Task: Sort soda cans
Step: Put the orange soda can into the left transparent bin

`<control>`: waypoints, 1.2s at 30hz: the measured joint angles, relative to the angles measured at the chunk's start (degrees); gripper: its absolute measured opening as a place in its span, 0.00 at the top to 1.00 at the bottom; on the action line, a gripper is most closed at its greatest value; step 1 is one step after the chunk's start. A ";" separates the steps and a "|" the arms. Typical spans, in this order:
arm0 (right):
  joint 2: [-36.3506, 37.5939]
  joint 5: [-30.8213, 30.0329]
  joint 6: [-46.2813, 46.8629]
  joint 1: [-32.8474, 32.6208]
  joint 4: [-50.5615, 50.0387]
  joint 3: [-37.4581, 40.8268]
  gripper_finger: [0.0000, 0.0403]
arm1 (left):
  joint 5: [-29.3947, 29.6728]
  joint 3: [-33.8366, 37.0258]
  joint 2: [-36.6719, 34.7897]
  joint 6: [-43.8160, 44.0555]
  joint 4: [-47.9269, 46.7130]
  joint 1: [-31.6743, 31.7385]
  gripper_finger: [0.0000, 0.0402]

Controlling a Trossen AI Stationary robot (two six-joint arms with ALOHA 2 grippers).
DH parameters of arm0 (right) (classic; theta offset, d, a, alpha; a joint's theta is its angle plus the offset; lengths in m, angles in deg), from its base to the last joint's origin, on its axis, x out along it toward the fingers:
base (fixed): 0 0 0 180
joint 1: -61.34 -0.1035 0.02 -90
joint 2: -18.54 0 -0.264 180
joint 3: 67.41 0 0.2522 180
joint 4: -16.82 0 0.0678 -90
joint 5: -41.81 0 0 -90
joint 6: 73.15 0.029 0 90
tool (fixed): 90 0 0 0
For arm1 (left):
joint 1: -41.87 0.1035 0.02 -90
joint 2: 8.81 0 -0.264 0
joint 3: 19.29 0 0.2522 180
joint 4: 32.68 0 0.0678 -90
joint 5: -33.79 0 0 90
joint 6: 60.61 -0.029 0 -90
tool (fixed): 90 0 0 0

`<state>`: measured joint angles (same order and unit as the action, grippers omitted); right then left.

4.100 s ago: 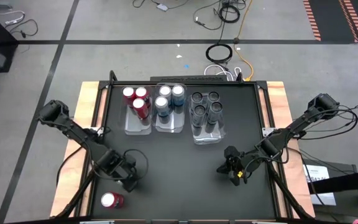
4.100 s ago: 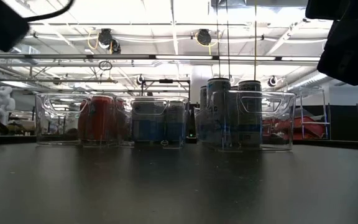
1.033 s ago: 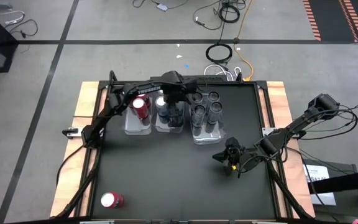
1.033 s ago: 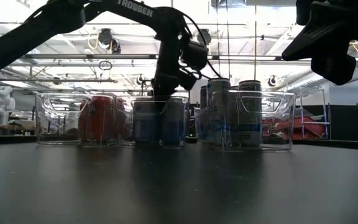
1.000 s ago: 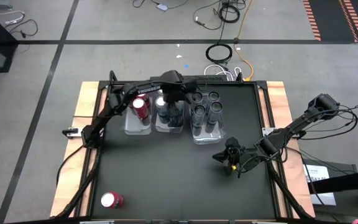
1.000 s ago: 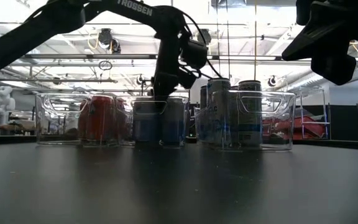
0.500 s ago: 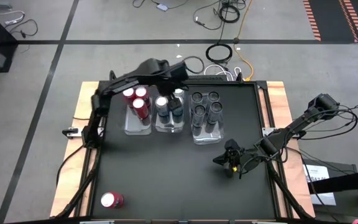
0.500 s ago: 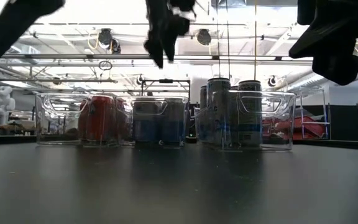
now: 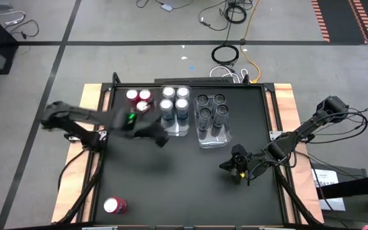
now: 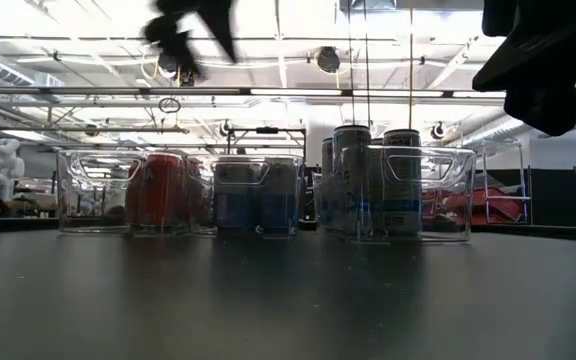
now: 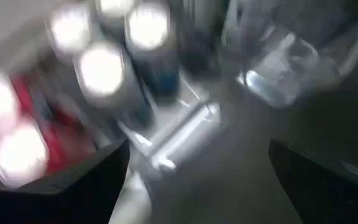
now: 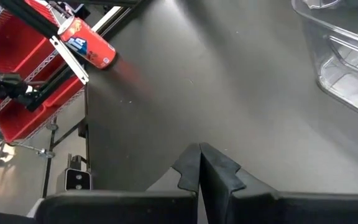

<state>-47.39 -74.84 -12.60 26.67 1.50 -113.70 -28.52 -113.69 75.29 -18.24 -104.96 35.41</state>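
Left hand (image 9: 160, 138) blurred above the matte black surface (image 9: 184, 185), just in front of the clear trays, fingers spread wide and holding nothing. Right hand (image 9: 233, 167) low over the surface on the far side of the trays from the left hand, fingers (image 12: 199, 163) pressed flat together, nothing between them. Just beyond the left hand, three clear, rigid plastic trays with rounded corners, side by side: red tray (image 9: 137, 130) nearest that hand, middle tray (image 9: 174, 130) next, third tray (image 9: 213, 140) closest to the right hand. In the red tray, red cans (image 9: 138, 99), glossy cylinders with bright silvery round tops, partly hidden by the left arm; how many, cannot tell. In the middle tray, four blue-and-silver cans (image 9: 175, 102) packed in a square. In the third tray, four dark grey cans (image 9: 212, 108), taller, with dull dark tops. One loose red can (image 9: 115, 206) lying on its side well in front of the left hand, close to the surface's near edge; white lettering on its red wrap in the right wrist view, too small to read. Bare wood strips along both sides of the black surface.
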 joint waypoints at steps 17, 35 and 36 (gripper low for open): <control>-0.02 -0.24 -7.28 0.17 -0.02 0.00 1.00 | -18.66 20.48 -19.12 67.19 -9.50 -37.19 0.02; -0.05 -0.27 1.81 0.17 0.02 0.00 1.00 | -23.18 20.48 -12.44 62.10 -1.85 -41.80 0.02; -0.07 -0.26 3.02 0.17 0.02 0.00 1.00 | -23.15 20.48 -12.14 62.75 -1.57 -42.54 0.02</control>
<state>-47.46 -75.10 -9.58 26.84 1.52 -113.70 -51.67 -93.21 63.15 44.52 -106.53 -7.13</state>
